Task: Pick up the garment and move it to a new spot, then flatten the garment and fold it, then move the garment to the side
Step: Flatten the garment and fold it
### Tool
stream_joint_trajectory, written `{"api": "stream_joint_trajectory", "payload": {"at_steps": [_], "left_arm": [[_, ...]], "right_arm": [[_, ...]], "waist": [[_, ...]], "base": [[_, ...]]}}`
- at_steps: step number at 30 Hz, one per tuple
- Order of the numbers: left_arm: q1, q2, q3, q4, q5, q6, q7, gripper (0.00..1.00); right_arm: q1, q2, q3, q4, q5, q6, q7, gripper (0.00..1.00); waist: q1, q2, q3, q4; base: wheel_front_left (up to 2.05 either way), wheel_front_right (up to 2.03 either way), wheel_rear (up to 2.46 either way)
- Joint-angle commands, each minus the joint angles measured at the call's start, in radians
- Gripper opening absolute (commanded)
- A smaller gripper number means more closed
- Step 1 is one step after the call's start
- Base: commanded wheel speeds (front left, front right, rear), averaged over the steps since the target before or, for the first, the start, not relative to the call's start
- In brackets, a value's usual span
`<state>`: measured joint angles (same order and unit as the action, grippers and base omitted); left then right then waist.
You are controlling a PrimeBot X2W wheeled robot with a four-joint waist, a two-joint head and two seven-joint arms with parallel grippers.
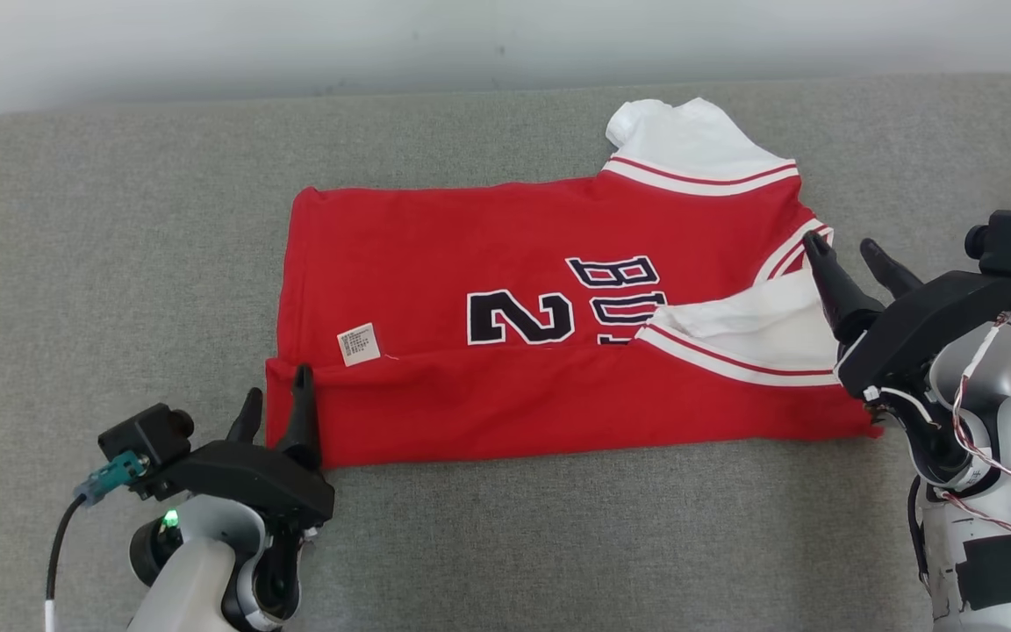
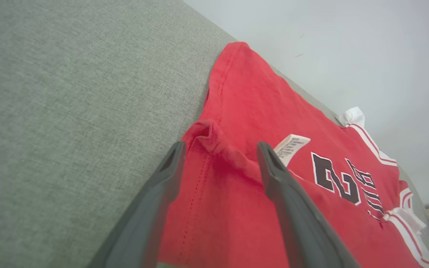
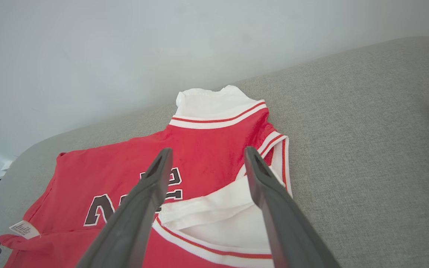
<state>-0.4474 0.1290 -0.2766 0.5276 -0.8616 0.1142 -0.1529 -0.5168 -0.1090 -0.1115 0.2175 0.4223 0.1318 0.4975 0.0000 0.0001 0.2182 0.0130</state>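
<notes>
The red jersey (image 1: pixel 435 246) lies on the grey surface (image 1: pixel 119 263), right of centre, its near edge folded over. The left hand (image 1: pixel 277 386) is wide open at the near left corner, holding nothing. The right hand (image 1: pixel 841 244) is equally open and empty by the white sleeve (image 1: pixel 760 325).

Garment (image 1: pixel 488 254): bright red, white sleeves with red-striped trim, black numerals edged white.
Label (image 1: pixel 358 343): white, tiny dark print.
Padded surface (image 1: pixel 119 263): plain grey weave.
Fingers (image 2: pixel 292 208): dark grey.
</notes>
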Motion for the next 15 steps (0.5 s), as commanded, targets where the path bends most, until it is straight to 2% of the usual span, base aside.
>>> {"api": "stream_joint_trajectory", "payload": {"at_steps": [1, 4, 8, 15], "left_arm": [[0.014, 0.008, -0.001, 0.004, 0.01, -0.003, -0.012, 1.0], [0.037, 0.016, -0.012, 0.004, 0.023, -0.004, -0.019, 1.0], [0.055, 0.034, -0.03, 0.002, 0.05, 0.005, -0.026, 1.0], [0.069, 0.088, -0.125, 0.012, 0.186, 0.068, -0.028, 1.0]], "right_arm": [[-0.005, 0.002, -0.001, 0.001, 0.009, -0.003, -0.02, 1.0], [0.002, -0.005, -0.011, 0.0, 0.019, -0.003, -0.05, 1.0], [0.037, -0.022, -0.021, 0.009, 0.008, -0.003, -0.035, 1.0], [0.132, -0.047, -0.063, 0.021, -0.09, -0.003, 0.047, 1.0]], "waist": [[0.0, -0.0001, -0.006, -0.001], [0.0, -0.0001, -0.016, -0.002], [0.0, -0.0001, -0.025, -0.002], [0.0, -0.0001, -0.027, -0.011]], "base": [[0.0, 0.0, 0.0], [0.0, 0.0, 0.0], [0.0, 0.0, 0.0], [0.0, 0.0, 0.0]]}}
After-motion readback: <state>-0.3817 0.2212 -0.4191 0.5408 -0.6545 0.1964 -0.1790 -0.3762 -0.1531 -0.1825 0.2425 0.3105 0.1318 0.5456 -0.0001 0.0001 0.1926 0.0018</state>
